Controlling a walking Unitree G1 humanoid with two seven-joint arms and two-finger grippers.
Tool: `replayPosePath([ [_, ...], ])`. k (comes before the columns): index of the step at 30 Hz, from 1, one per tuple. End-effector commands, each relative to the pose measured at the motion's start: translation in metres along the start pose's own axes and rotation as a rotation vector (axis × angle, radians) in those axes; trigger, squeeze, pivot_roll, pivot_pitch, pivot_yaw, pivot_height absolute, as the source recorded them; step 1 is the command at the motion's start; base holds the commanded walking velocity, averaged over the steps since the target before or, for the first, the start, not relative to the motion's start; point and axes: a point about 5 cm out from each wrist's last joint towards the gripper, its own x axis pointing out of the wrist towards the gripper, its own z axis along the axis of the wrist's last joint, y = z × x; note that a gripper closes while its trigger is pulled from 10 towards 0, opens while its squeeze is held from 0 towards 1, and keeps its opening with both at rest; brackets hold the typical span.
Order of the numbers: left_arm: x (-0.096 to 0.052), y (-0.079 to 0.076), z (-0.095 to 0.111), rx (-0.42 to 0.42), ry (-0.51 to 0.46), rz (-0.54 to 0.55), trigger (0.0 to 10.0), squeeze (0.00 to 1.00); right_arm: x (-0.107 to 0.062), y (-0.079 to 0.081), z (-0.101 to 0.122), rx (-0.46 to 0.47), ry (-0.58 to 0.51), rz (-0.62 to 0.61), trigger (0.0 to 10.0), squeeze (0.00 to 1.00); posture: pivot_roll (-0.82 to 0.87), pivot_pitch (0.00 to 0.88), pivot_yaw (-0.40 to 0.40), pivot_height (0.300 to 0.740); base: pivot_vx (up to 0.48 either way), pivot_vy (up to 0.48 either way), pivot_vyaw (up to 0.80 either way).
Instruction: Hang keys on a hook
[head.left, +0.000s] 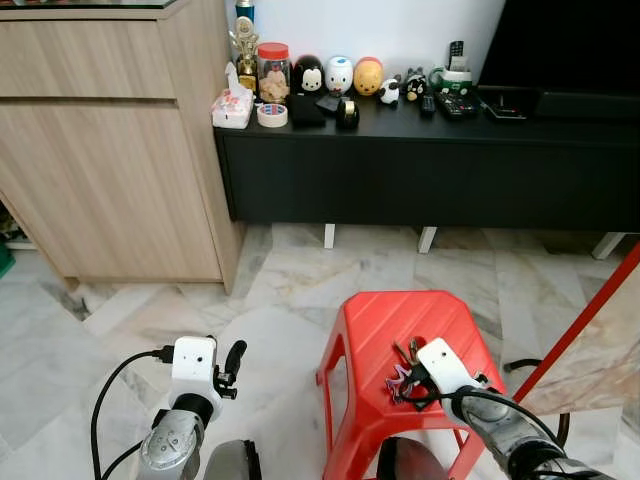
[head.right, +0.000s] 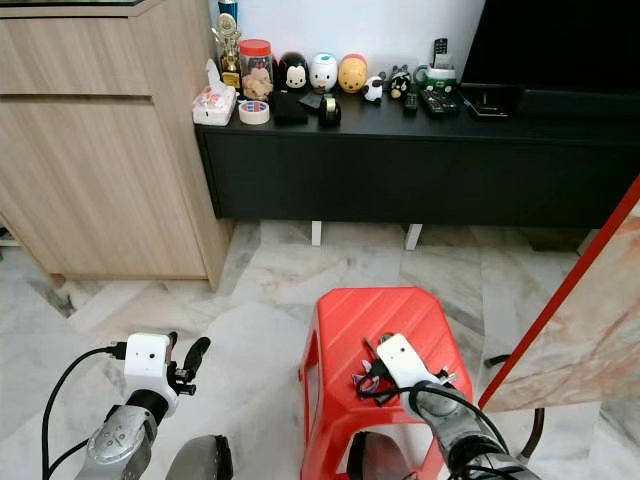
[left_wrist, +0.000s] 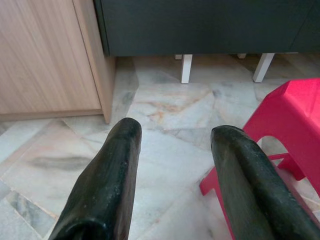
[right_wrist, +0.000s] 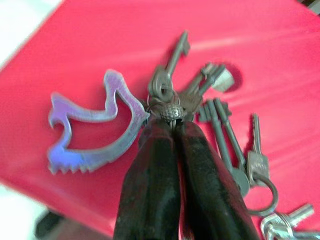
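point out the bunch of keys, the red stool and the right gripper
bunch of keys (right_wrist: 200, 107): right wrist view, on the key heads at the ring.
red stool (head.left: 375, 325): left eye view, bare seat top.
right gripper (right_wrist: 172, 131): right wrist view, between fingertips.

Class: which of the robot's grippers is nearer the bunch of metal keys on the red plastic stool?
Right gripper: shut on the metal keys atop the red plastic stool. Left gripper: open, beside the stool.

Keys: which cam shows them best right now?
Right wrist view: the keys lie close up on the red stool, the right gripper pinching their ring beside a purple bird-shaped fob. Both eye views show a small dark cluster, partly hidden by the wrist.
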Motion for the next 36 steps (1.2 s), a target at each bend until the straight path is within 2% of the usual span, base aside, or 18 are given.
replayPosePath([
  [1, 0.001, -0.002, 0.002, 0.024, -0.007, -0.015, 10.0, 0.0, 0.0, -0.007, 0.012, 0.043, -0.069, -0.035, 0.0, 0.0, 0.14, 0.0, -0.059, 0.591, 0.0, 0.0, 0.0],
  [4, 0.002, -0.002, 0.002, 0.023, -0.005, -0.012, 10.0, 0.0, -0.001, -0.007, 0.012, 0.085, -0.108, -0.061, 0.0, 0.0, 0.13, 0.0, -0.061, 0.591, 0.0, 0.0, 0.0],
  [9, 0.003, -0.004, 0.002, 0.02, -0.005, -0.012, 10.0, 0.0, -0.002, -0.004, 0.012, 0.094, -0.148, -0.074, 0.0, 0.0, 0.13, 0.0, -0.066, 0.591, 0.0, 0.0, 0.0],
  [13, 0.002, -0.004, 0.001, 0.018, -0.006, -0.01, 10.0, 0.0, -0.004, -0.007, 0.017, 0.163, -0.223, -0.143, 0.0, 0.0, 0.13, 0.0, -0.066, 0.591, 0.0, 0.0, 0.0],
  [16, 0.003, -0.004, 0.001, 0.017, -0.005, -0.007, 10.0, 0.0, -0.008, -0.012, 0.021, 0.29, -0.311, -0.224, 0.0, 0.0, 0.12, 0.0, -0.073, 0.591, 0.0, 0.0, 0.0],
  [17, 0.003, -0.004, 0.001, 0.017, -0.005, -0.005, 10.0, 0.0, -0.01, -0.014, 0.024, 0.393, -0.372, -0.245, 0.0, 0.0, 0.12, 0.0, -0.073, 0.591, 0.0, 0.0, 0.0],
  [18, 0.003, -0.004, 0.001, 0.016, -0.006, -0.002, 10.0, 0.0, -0.013, -0.016, 0.029, 0.544, -0.46, -0.256, 0.0, 0.0, 0.12, 0.0, -0.073, 0.591, 0.0, 0.0, 0.0],
  [19, 0.003, -0.004, 0.001, 0.016, -0.006, -0.002, 10.0, 0.0, -0.013, -0.016, 0.029, 0.544, -0.46, -0.256, 0.0, 0.0, 0.12, 0.0, -0.073, 0.591, 0.0, 0.0, 0.0],
  [21, 0.003, -0.003, 0.0, 0.015, -0.006, 0.0, 10.0, 0.0, -0.016, -0.017, 0.032, 0.652, -0.526, -0.254, 0.0, 0.0, 0.12, 0.0, -0.078, 0.591, 0.0, 0.0, 0.0],
  [22, 0.003, -0.003, 0.0, 0.015, -0.005, 0.001, 10.0, 0.0, -0.018, -0.017, 0.035, 0.655, -0.558, -0.252, 0.4, 0.0, 0.11, 0.0, -0.078, 0.591, 0.0, 0.0, 0.0],
  [23, 0.004, -0.003, -0.001, 0.015, -0.004, 0.002, 10.0, 0.0, -0.021, -0.015, 0.04, 0.619, -0.595, -0.248, 10.0, 0.0, 0.11, 0.0, -0.078, 0.591, 0.0, 0.0, 0.0],
  [30, 0.006, -0.003, -0.002, 0.011, -0.001, 0.008, 10.0, 0.0, -0.023, -0.014, 0.041, 0.608, -0.608, -0.253, 10.0, 0.0, 0.1, 0.0, -0.084, 0.591, 0.0, 0.0, 0.0],
  [32, 0.008, -0.003, -0.002, 0.008, -0.002, 0.014, 10.0, 0.0, -0.021, -0.017, 0.033, 0.593, -0.548, -0.276, 10.0, 0.0, 0.1, 0.0, -0.089, 0.601, 0.0, 0.0, 0.0],
  [36, 0.008, -0.003, -0.003, 0.006, -0.003, 0.019, 10.0, 0.0, -0.021, -0.017, 0.029, 0.592, -0.53, -0.267, 10.0, 0.0, 0.11, 0.0, -0.094, 0.621, 0.0, 0.0, 0.0],
])
